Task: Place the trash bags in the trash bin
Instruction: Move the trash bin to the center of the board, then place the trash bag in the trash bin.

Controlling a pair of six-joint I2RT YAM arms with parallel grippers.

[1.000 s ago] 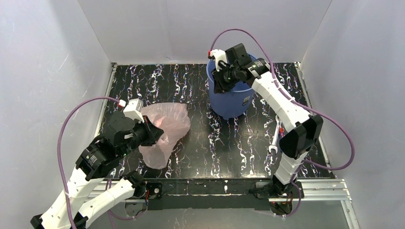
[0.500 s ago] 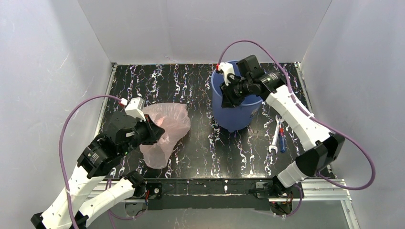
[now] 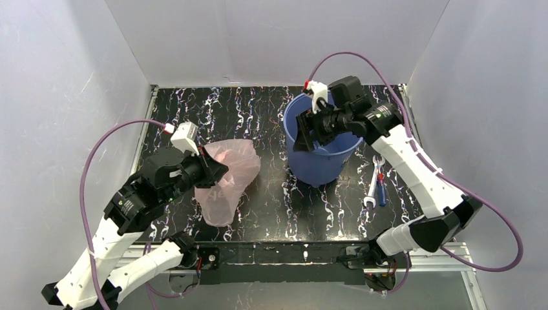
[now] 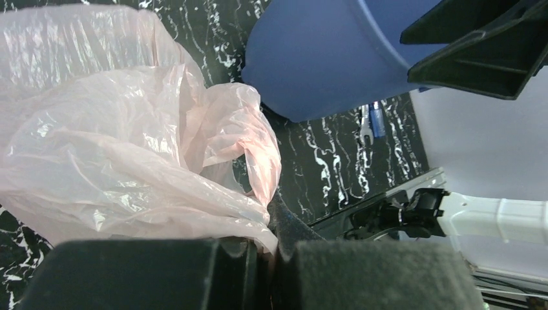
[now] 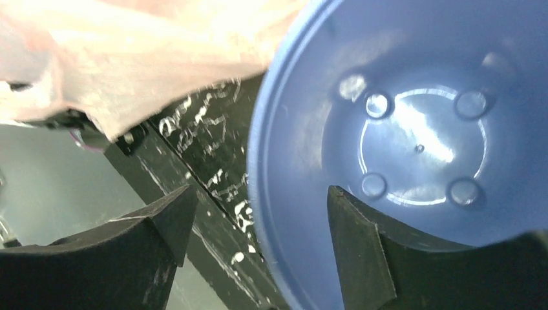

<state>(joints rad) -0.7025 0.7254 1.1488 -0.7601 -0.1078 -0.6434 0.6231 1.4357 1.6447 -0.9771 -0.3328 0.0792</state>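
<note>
Shifted rightward, round blue plastic bin (image 3: 320,165) sits near crinkly pink bag (image 3: 232,171).

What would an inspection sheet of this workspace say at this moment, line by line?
Surface: black marbled table, no spill seen.
Job's things: pink trash bag is left of the blue trash bin, not in it; the bin's floor is bare.
Clutter: wrench and blue-handled tool right of the bin.
Grippers: left gripper shut on the bag; right gripper open, astride the bin's rim.
Cables: purple cables loop free from both arms.
Surroundings: white walls on three sides.
</note>
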